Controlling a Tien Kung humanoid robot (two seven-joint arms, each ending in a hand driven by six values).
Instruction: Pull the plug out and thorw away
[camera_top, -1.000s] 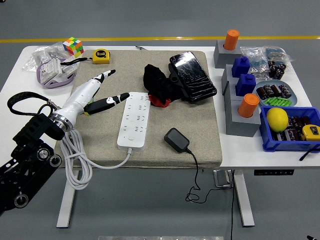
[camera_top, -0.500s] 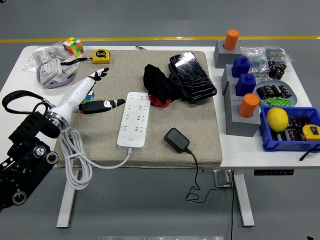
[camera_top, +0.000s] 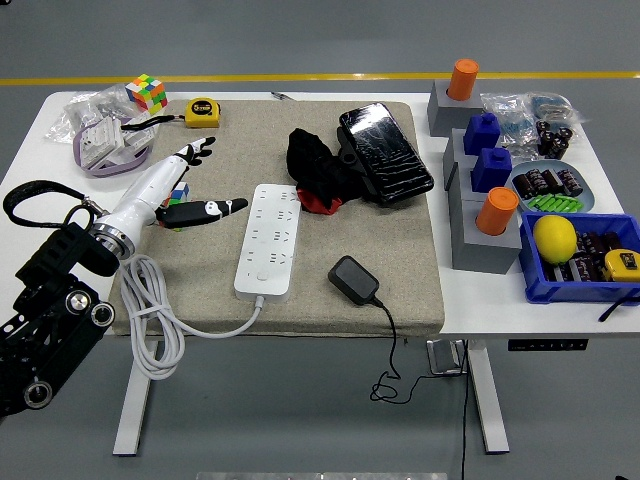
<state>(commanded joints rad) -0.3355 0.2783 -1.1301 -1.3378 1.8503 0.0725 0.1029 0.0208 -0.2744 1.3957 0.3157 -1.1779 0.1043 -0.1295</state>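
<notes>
A white power strip (camera_top: 268, 239) lies on the beige mat (camera_top: 400, 250), its white cable (camera_top: 150, 320) coiled off the mat's front left. A black plug adapter (camera_top: 354, 279) lies loose on the mat to the strip's right, unplugged, its thin black cord (camera_top: 393, 350) hanging over the table's front edge. My left hand (camera_top: 190, 185) is white with black fingertips, open and empty, hovering over the mat's left part, a short way left of the strip. The right arm is out of view.
A black cloth with red (camera_top: 318, 175) and a black wrapped pouch (camera_top: 385, 152) lie at the mat's back. A Rubik's cube (camera_top: 146, 93), yellow tape measure (camera_top: 203, 112) and plastic bags (camera_top: 95, 125) are back left. Grey blocks with orange and blue pegs (camera_top: 480, 170) and a blue bin (camera_top: 580, 260) stand right.
My left hand has drawn back to the left, away from the power strip, over the last second; it has barely moved in the last half second. The plug and strip have not moved.
</notes>
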